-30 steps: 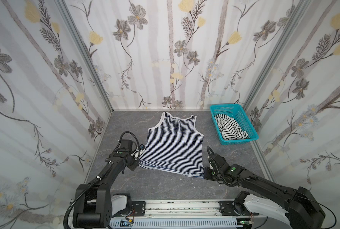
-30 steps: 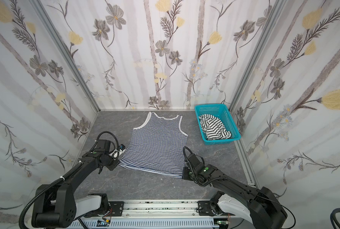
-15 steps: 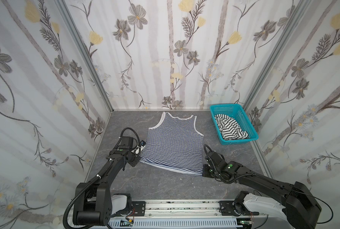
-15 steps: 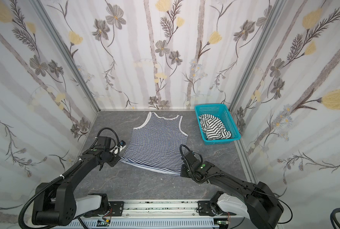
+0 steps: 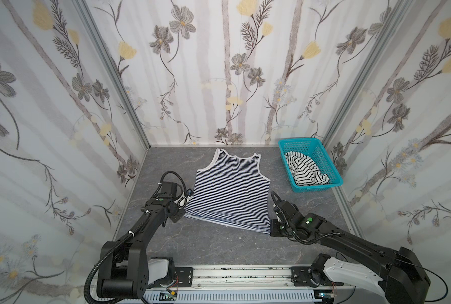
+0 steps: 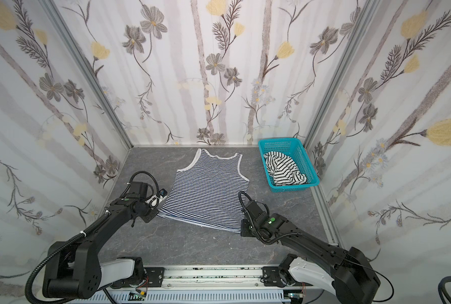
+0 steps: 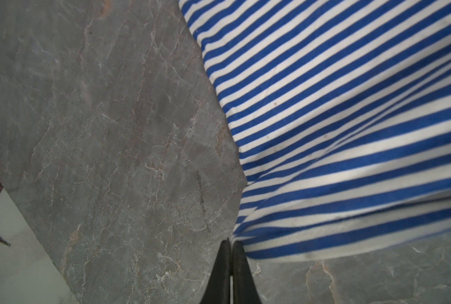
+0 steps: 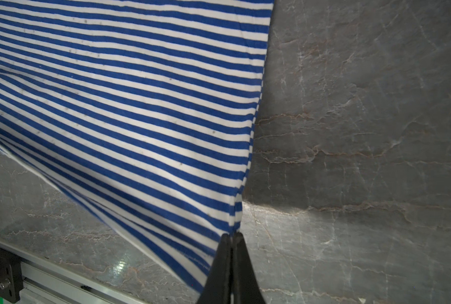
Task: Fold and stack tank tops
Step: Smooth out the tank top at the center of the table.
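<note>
I've got the navy-striped tank top [image 5: 231,189] pinched at both hem corners; left jaws on one, right jaws on the other.

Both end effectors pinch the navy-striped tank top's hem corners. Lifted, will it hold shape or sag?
Likely floppy: the navy-striped tank top creases between the left end effector and right end effector. Probably light: corner pinches alone raise its hem. Its middle may sag onto the table.

Left fingers [image 7: 219,279] pressed together, right fingers [image 8: 219,276] too
</note>
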Action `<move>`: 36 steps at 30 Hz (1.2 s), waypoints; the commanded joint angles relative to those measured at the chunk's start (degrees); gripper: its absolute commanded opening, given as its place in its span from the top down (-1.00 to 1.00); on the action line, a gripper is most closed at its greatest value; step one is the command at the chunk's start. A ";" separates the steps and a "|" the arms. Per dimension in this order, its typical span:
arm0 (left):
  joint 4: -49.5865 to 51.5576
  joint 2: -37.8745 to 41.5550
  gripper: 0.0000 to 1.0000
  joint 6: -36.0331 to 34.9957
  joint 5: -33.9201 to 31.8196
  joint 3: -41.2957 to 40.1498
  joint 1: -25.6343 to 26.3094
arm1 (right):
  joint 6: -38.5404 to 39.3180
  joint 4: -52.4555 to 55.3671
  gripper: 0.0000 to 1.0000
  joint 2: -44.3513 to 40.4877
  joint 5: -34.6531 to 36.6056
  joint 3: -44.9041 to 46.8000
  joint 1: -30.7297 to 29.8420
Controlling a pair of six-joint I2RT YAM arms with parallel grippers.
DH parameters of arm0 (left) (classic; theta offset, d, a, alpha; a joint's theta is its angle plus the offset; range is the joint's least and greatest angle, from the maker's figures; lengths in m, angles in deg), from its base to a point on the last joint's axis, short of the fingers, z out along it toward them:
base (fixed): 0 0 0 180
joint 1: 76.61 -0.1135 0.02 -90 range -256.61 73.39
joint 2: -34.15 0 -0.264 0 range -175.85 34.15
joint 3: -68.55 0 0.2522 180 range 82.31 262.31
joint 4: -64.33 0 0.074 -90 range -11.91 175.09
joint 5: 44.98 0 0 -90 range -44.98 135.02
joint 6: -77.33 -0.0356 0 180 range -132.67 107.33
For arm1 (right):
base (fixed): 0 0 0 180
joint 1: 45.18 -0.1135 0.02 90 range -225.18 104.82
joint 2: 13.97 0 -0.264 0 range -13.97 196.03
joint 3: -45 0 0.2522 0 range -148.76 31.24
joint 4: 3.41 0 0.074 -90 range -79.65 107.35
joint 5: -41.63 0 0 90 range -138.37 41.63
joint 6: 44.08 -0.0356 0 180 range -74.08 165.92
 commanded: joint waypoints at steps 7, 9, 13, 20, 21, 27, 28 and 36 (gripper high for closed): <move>2.79 1.17 0.96 -5.56 -1.50 -2.92 1.80 | 2.53 0.96 0.98 3.04 -0.48 -0.59 -1.19; 2.71 0.72 0.96 -4.86 -0.90 -2.44 2.07 | 2.45 0.75 0.98 4.35 0.52 -0.80 -1.19; 2.42 -0.93 0.91 -1.62 1.32 0.48 2.13 | 1.49 0.71 0.97 6.82 3.74 -1.70 -1.19; 0.33 -5.31 0.74 2.96 4.03 4.42 2.83 | 0.88 -0.72 0.96 10.40 6.63 -3.02 -0.58; 0.23 -6.16 0.72 3.32 3.82 4.68 3.16 | 0.95 -0.88 0.96 10.87 6.77 -3.20 -0.58; -0.94 -11.13 0.61 4.60 1.09 5.07 4.41 | 1.22 -1.30 0.96 12.75 8.35 -3.46 0.03; -1.13 -11.41 0.61 4.91 1.05 5.18 4.41 | 1.13 -1.40 0.96 12.63 8.76 -3.43 0.27; -1.82 -9.29 0.82 4.97 0.96 4.26 4.72 | 2.17 -2.59 0.96 12.03 8.99 -2.81 3.28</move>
